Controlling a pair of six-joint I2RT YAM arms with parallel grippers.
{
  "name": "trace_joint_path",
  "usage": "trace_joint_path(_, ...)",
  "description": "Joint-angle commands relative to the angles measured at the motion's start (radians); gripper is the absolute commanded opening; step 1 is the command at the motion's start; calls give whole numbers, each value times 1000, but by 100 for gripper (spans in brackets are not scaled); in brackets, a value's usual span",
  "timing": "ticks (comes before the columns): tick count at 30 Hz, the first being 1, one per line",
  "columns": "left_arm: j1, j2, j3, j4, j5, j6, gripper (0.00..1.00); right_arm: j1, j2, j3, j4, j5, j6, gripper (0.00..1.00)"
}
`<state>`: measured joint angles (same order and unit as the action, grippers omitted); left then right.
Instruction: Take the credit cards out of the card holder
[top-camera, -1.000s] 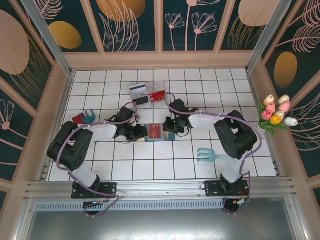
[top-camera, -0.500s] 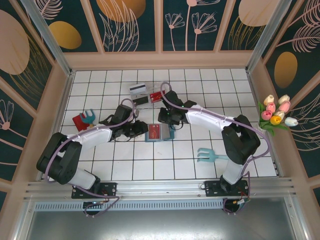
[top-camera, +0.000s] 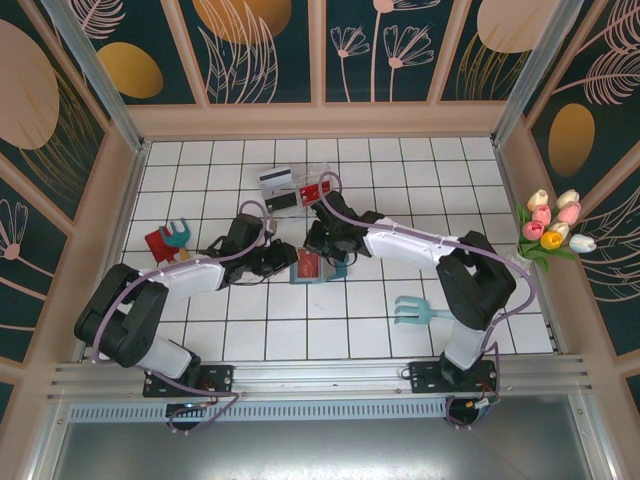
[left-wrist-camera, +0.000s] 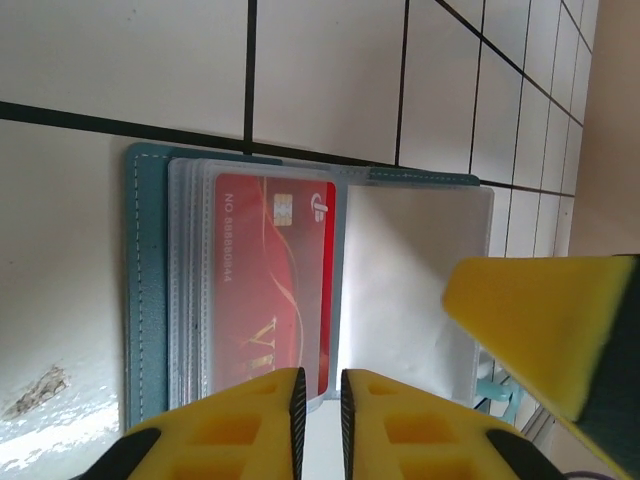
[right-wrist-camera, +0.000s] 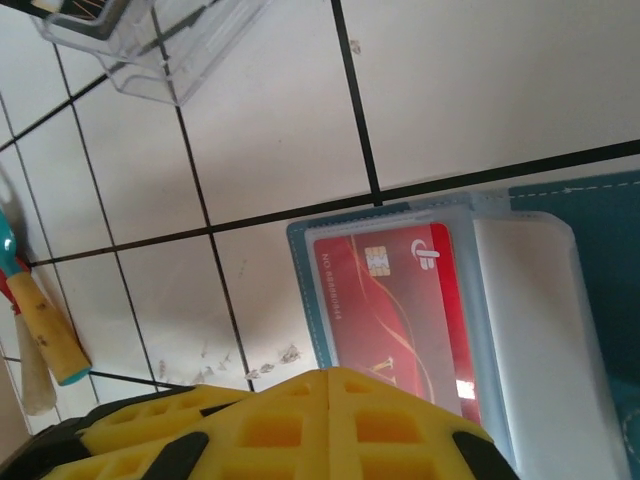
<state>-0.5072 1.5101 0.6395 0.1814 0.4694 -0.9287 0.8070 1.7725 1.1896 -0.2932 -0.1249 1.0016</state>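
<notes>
At the edge of the card holder (left-wrist-camera: 148, 290) my right gripper (right-wrist-camera: 330, 400) sits closed; the left gripper (left-wrist-camera: 318, 400) nearly meets, grip I can't tell; bare tiles (right-wrist-camera: 450, 80) around it.

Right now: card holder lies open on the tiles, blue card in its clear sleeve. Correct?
The card is red, not blue; the left wrist view shows it. The card holder does lie open on the tiles, card in its clear sleeve.
</notes>
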Motion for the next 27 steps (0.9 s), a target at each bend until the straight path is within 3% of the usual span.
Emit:
trace_joint_path(1, -4, 38, 36, 7, 17, -3, 19, -2, 27, -44, 70, -9, 29, 2)
trace_joint_path(8, -5, 71, 52, 18, -11, -47, 17, -4, 22, -87, 77, 35, 11, 3)
trace_joint_path(14, -20, 132, 104, 8, -3, -17, 18, -19, 2, -130, 90, 43, -72, 15)
trace_joint_path(21, -31, 165, 141, -60, -73, 26, 18, -52, -54, -245, 249, -46, -130, 21)
trace_joint_path(27, -30, 179, 153, -116, -118, 51, 18, -62, -45, -275, 296, -111, -170, 21)
